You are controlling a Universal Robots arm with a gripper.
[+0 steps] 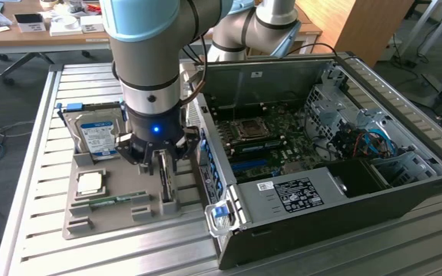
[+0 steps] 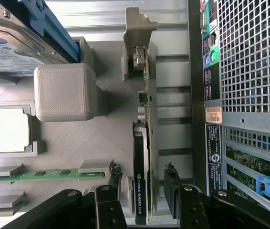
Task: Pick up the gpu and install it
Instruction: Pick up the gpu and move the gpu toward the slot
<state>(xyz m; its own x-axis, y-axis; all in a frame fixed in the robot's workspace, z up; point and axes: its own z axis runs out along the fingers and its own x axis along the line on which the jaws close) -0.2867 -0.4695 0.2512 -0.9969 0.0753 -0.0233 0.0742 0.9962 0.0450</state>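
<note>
Ribbed aluminium table [image 1: 29, 190], grey plastic tray [image 2: 101, 138], thin black gpu [image 2: 140, 181] upright on edge, jaws spread astride it

The gpu [image 2: 140, 183] stands in the tray [image 2: 92, 143] beside the case [image 2: 249, 57], pincer [image 2: 142, 171] straddling it.

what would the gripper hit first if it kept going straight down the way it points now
Probably the thin black gpu card with a green board edge, upright in the grey plastic tray: the gripper's open fingers straddle it, though depth is unclear.
</note>
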